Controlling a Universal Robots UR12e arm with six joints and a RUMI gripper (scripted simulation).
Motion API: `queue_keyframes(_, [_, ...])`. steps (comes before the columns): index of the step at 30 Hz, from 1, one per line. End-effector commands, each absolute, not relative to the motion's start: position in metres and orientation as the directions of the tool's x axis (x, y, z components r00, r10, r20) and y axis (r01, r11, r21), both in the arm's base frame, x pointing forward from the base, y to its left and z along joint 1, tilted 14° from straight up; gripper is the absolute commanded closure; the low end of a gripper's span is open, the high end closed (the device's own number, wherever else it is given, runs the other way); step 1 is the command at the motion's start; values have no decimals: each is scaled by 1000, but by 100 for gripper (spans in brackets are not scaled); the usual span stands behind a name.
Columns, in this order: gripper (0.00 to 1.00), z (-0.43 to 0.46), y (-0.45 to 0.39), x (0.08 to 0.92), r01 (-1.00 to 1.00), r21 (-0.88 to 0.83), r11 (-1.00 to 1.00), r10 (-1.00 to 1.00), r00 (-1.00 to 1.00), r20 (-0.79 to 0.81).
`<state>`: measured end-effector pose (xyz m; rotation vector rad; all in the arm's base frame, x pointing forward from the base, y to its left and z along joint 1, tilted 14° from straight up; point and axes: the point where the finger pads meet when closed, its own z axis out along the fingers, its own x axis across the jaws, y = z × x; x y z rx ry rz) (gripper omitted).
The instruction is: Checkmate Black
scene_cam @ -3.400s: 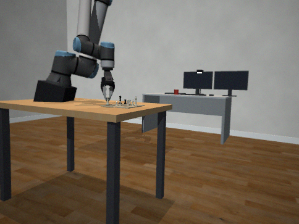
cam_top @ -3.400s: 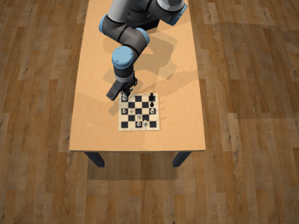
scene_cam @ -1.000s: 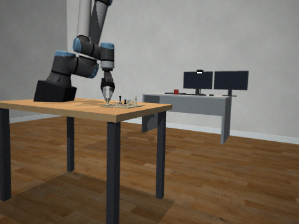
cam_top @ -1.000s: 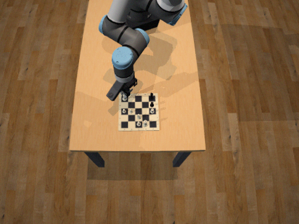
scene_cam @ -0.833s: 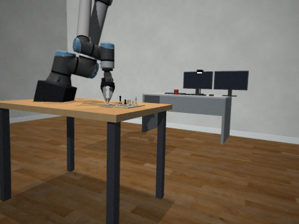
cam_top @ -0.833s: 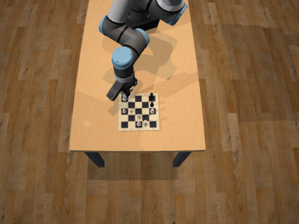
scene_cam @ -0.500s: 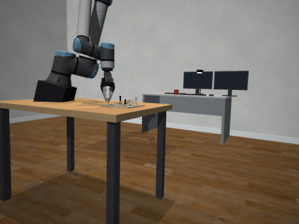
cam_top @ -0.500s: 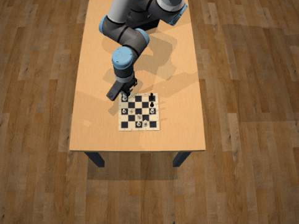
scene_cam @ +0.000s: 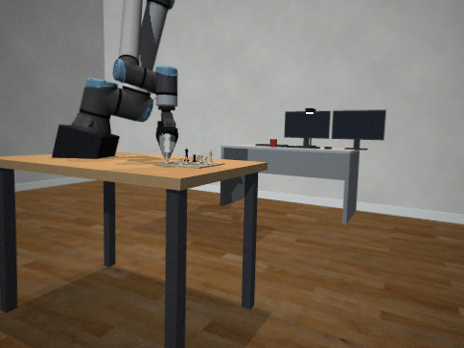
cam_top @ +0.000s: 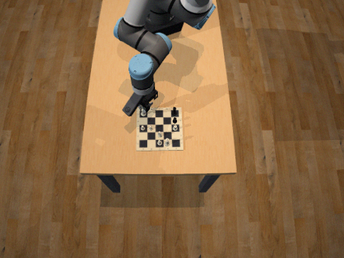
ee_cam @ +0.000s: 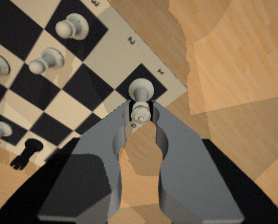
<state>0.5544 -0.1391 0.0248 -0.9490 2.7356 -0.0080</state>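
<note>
A small chessboard [cam_top: 143, 143] [scene_cam: 214, 164] [ee_cam: 80, 87] lies on the wooden table [cam_top: 114, 149]. My gripper [cam_top: 143, 110] [scene_cam: 167, 157] [ee_cam: 141, 102] stands over the board's far left corner in the top view. Its fingers are shut on a white piece [ee_cam: 140, 95] [cam_top: 143, 113]. The piece stands upright, its base on the dark corner square by the "1" mark. Two black pieces [cam_top: 175, 111] [cam_top: 175, 120] stand on the far right of the board. Several other white pieces [cam_top: 158, 134] [ee_cam: 71, 26] [ee_cam: 47, 61] stand on the middle and near rows.
The arm's base [cam_top: 165, 25] [scene_cam: 83, 141] sits at the far end of the table. In the exterior view, a grey desk [scene_cam: 307, 160] with two monitors stands far off by the wall.
</note>
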Motion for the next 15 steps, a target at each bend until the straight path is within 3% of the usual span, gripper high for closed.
queue_keyframes(1, [90,25,-139,555,-609,-86,788,-611,-758,-229])
queue_keyframes(5, [80,25,-139,555,-609,-86,788,-611,-758,-229])
queue_keyframes(15, [75,25,-139,555,-609,-86,788,-611,-758,-229])
